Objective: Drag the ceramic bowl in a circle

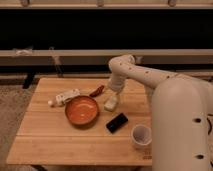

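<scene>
The ceramic bowl [81, 110] is round, shallow and orange with a darker rim. It sits upright near the middle of the wooden table [45, 140]. My gripper [112, 103] points down at the table just right of the bowl's rim, close to it. The jaws stand open with nothing between them. The white arm [150, 77] reaches in from the right.
A white bottle-like object [64, 97] lies left of and behind the bowl. A red item [97, 91] lies behind the bowl. A black flat object [117, 122] and a small white cup [141, 135] sit to the bowl's front right. A rail [60, 52] runs behind the table.
</scene>
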